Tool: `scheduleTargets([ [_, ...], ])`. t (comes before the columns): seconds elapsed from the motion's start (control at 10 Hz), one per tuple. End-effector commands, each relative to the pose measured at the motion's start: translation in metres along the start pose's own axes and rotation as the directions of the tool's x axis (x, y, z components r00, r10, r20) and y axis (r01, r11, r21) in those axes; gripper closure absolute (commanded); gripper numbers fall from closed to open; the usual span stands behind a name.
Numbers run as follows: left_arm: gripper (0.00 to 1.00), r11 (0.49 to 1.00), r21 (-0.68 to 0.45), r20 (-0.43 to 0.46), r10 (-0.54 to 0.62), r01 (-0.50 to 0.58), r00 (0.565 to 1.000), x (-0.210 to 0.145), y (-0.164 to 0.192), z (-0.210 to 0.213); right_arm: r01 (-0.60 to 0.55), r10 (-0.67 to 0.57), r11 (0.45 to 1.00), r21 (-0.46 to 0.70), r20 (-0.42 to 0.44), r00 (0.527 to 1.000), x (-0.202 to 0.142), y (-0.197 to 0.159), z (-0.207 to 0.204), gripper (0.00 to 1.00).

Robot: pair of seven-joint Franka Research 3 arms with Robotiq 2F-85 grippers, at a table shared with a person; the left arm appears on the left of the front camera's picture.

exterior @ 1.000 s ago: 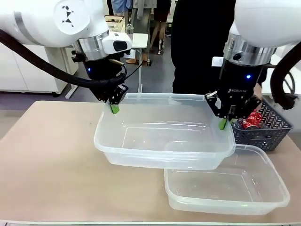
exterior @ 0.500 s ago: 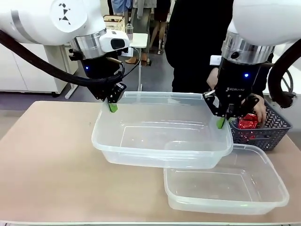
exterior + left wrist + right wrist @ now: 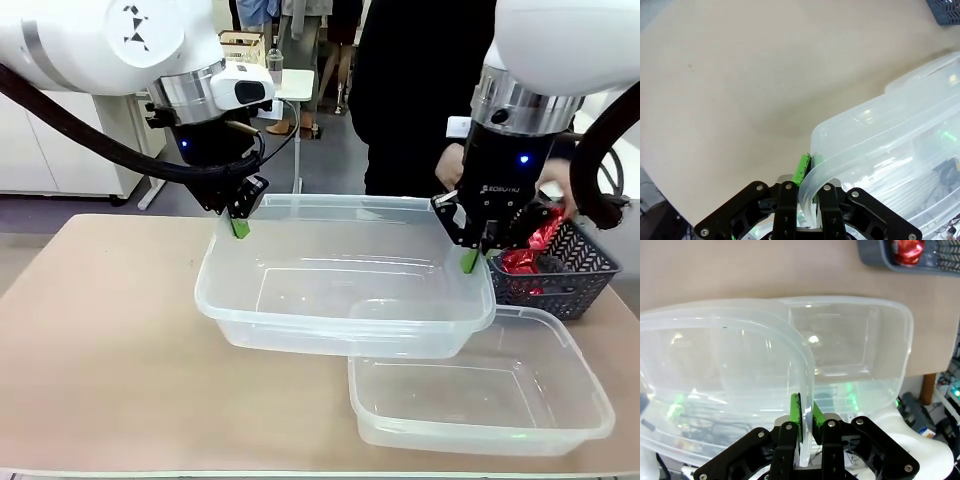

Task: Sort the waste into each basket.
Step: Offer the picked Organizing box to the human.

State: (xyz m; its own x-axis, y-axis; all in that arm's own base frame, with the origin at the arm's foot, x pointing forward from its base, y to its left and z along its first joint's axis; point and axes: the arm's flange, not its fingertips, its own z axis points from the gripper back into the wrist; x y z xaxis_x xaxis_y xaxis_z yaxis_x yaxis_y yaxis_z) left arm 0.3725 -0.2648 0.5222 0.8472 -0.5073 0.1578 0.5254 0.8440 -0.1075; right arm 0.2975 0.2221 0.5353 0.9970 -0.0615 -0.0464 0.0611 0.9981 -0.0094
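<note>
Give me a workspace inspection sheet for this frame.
Surface: tan table, bare at the robot's left.
Job's things: upper clear tub raised, overlapping lower clear tub; both empty. Red can in grey basket.
Clutter: nothing seen.
Grippers: left gripper and right gripper each clamp the upper tub's rim at opposite ends.
Cables: black cable along left arm.
Surroundings: person's hand above the basket.

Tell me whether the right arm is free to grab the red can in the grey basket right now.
Probably not: the right gripper is shut on the upper tub rim, and a person's hand is at the red can.
</note>
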Motion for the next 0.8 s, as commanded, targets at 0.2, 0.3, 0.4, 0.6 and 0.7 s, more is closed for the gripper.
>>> scheduleTargets([
  [0.2, 0.93, 1.000, 0.002, 0.011, -0.023, 0.023, 1.000, -0.0022, 0.0026, 0.0037, 0.009, -0.009, 1.000, 0.004, -0.011, 1.000, 0.0012, 0.0032, 0.0033, 0.94],
  [0.3, 0.93, 1.000, 0.002, 0.011, -0.023, 0.023, 1.000, -0.0022, 0.0026, 0.0037, 0.009, -0.009, 1.000, 0.004, -0.011, 1.000, 0.0012, 0.0032, 0.0033, 0.94],
  [0.4, 0.93, 1.000, 0.002, 0.011, -0.023, 0.023, 1.000, -0.0022, 0.0026, 0.0037, 0.009, -0.009, 1.000, 0.004, -0.011, 1.000, 0.0012, 0.0032, 0.0033, 0.94],
  [0.6, 0.93, 1.000, 0.002, 0.011, -0.023, 0.023, 1.000, -0.0022, 0.0026, 0.0037, 0.009, -0.009, 1.000, 0.004, -0.011, 1.000, 0.0012, 0.0032, 0.0033, 0.94],
  [0.7, 0.93, 1.000, 0.002, 0.011, -0.023, 0.023, 1.000, -0.0022, 0.0026, 0.0037, 0.009, -0.009, 1.000, 0.004, -0.011, 1.000, 0.0012, 0.0032, 0.0033, 0.94],
])
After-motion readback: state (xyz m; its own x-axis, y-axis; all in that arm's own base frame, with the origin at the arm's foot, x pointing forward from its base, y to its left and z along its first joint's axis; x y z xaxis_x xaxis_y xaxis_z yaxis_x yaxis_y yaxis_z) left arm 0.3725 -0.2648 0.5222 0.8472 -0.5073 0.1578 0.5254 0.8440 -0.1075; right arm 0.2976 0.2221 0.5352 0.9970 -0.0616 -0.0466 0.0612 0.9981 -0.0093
